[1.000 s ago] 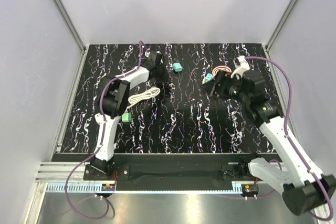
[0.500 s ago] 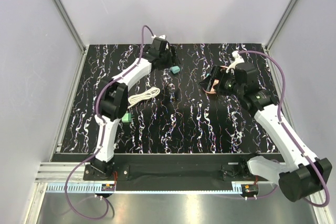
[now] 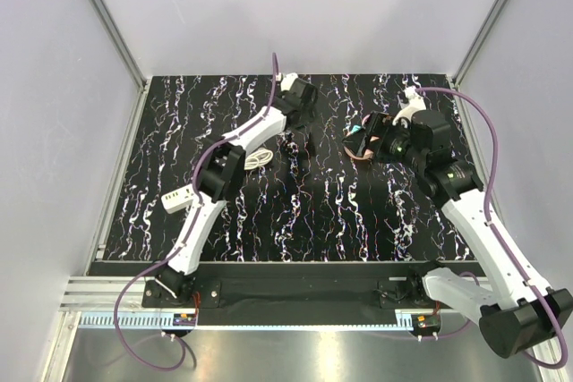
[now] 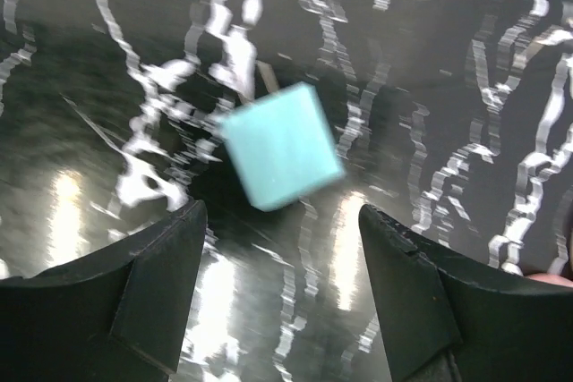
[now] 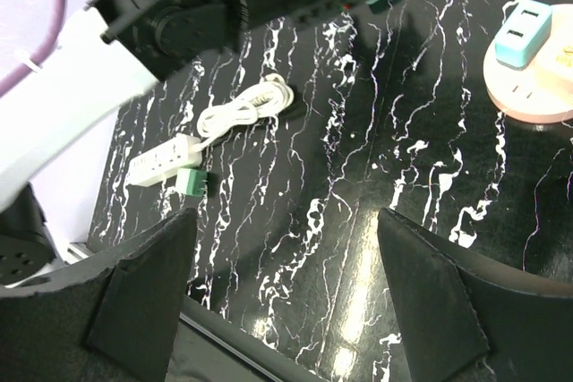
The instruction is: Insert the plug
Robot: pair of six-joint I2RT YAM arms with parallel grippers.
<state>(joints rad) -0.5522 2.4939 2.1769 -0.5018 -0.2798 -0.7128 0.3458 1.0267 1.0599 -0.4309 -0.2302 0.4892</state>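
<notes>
At the far middle of the table (image 3: 295, 212), the left gripper (image 4: 279, 217) is hovering, jaws apart, over the loose plug (image 4: 282, 145) (blurred, seemingly tilted), ready to grasp it; the right gripper (image 5: 286, 217) is hanging open.

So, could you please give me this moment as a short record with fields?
plug: teal cube, not gripped, picture blurred
left gripper: open, plug just ahead of its fingertips, untouched
right gripper: open, nothing between its fingers
power strip: white, flat on the table, green cube right beside it
round socket: pinkish, with a light blue adapter on it
</notes>
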